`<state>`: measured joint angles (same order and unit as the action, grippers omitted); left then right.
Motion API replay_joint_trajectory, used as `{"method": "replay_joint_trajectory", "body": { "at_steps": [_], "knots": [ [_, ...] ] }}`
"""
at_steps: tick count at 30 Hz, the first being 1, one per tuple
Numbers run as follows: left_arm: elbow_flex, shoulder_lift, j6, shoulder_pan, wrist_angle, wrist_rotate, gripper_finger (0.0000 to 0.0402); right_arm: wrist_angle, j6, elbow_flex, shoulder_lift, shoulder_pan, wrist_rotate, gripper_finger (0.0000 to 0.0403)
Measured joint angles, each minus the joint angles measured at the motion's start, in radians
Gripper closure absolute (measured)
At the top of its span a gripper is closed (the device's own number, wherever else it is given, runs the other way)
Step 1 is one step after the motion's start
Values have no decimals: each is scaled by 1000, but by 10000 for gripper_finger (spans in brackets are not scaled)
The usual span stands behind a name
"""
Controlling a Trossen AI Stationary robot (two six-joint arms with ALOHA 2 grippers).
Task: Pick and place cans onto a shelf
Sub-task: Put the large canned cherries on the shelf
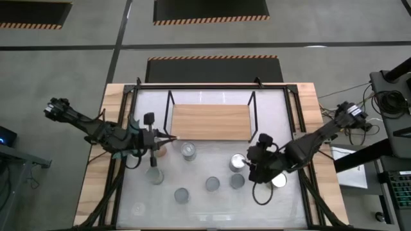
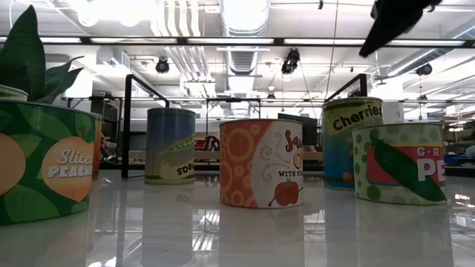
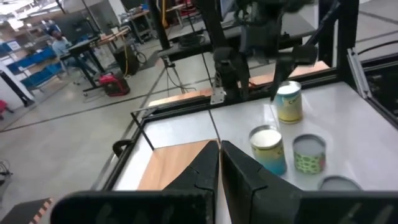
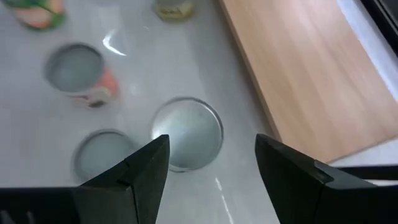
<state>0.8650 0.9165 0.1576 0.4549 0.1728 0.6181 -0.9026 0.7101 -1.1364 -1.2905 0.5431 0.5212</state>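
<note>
Several cans stand upright on the white table top, among them one [image 1: 188,151] just in front of the shelf and one [image 1: 237,162] right of the middle. The shelf [image 1: 212,122] is a light-wood board in a thin black frame at the far middle. My right gripper [image 4: 211,165] is open and hangs slanting down over that right-of-middle can [image 4: 186,132], its fingers clear of it. My left gripper [image 3: 219,163] is shut on nothing. It floats by the shelf's near left corner [image 3: 180,163], above a reddish can [image 1: 162,151].
More cans stand near the front: [image 1: 212,185], [image 1: 182,195], [image 1: 156,174], [image 1: 237,181] and a shiny one [image 1: 279,180]. In the low view, labelled cans [image 2: 261,163] fill the foreground. Black frame rails [image 1: 295,122] run along the table's sides.
</note>
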Motion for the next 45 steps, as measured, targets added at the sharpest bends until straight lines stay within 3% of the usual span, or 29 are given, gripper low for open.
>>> {"method": "replay_joint_trajectory", "body": {
  "at_steps": [8, 17, 27, 31, 37, 45],
  "knots": [
    [4, 1, 21, 0, -34, 0, 402, 3, 56, -1, -63, -5, 3, 173],
    [4, 2, 21, 0, -49, 0, 402, -3, -27, -40, -111, -28, -35, 127],
    [3, 2, 22, 0, -50, 0, 402, 31, -123, -41, -106, -24, -50, 236],
    [3, 2, 34, 0, -58, 0, 402, 26, -97, -40, -106, -40, -24, 253],
    [3, 2, 40, 0, -61, 0, 402, 21, -82, -39, -106, -46, -11, 197],
    [2, 2, 40, 0, -61, 0, 402, 20, -100, -39, -106, -47, 208, 92]
  ]
}}
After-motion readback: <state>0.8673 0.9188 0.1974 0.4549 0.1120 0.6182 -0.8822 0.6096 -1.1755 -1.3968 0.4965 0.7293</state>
